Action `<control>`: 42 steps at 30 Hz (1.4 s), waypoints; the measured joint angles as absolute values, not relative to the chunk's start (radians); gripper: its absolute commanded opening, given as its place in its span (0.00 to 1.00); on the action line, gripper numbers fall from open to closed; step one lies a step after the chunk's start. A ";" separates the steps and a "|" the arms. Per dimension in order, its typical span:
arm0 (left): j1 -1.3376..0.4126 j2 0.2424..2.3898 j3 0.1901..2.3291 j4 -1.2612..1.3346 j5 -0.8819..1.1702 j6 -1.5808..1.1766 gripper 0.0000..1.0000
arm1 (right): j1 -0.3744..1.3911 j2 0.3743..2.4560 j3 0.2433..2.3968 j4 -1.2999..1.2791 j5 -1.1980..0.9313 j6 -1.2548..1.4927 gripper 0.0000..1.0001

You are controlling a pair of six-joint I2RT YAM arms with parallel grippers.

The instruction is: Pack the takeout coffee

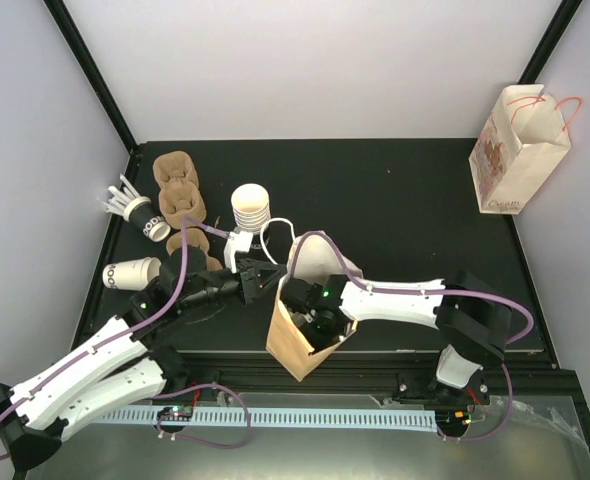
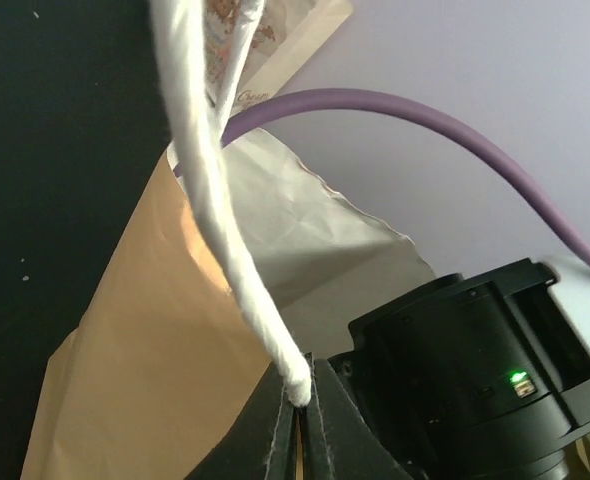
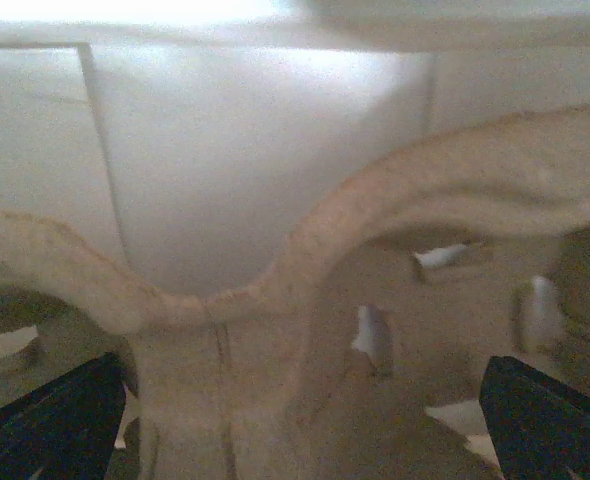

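Worktop [image 1: 395,200] black, arm bases at its near edge. Brown paper bag [image 1: 287,350] stands just beyond the bases, mouth open.

Right end effector [image 3: 295,430] is down inside the bag and released. Its black fingertips [image 3: 55,420] are spread to the two lower corners of the wrist view, with nothing gripped between them. Ahead of it, inside the bag, is a moulded pulp carrier [image 3: 425,170] against the pale inner wall.

Left end effector [image 1: 265,277] is at the bag's left side, clenched on the bag's white rope handle [image 2: 225,230], which runs up out of the shut jaws.

Coffee cups are all outside the bag, to its left and farther back:
- White paper cup [image 1: 135,272] on its side near the left edge.
- Second cup [image 1: 153,224] with a dark band, also lying down, white sticks at its far end.
- Stack of white cups [image 1: 250,208] upright, just beyond the left end effector.

Brown carriers [image 1: 180,195] are grouped between the second cup and the stack. Far right corner: white printed bag [image 1: 520,150], red handles, upright by the wall.
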State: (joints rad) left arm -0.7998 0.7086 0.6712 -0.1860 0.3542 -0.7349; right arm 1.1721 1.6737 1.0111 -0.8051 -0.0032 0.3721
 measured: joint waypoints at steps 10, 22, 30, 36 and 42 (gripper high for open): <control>-0.802 0.687 0.706 -0.186 0.331 -0.702 0.03 | 1.171 1.525 1.158 -0.966 0.074 0.360 1.00; -0.802 0.690 0.718 -0.210 0.310 -0.666 0.03 | 1.171 1.453 1.273 -1.051 0.140 0.338 1.00; -0.802 0.703 0.745 -0.265 0.261 -0.649 0.02 | 1.171 1.416 1.344 -1.064 0.159 0.319 1.00; -0.802 0.703 0.753 -0.303 0.221 -0.639 0.02 | 1.171 1.384 1.393 -1.085 0.170 0.313 1.00; -0.802 0.714 0.765 -0.331 0.190 -0.637 0.02 | 1.171 1.346 1.411 -1.085 0.182 0.303 1.00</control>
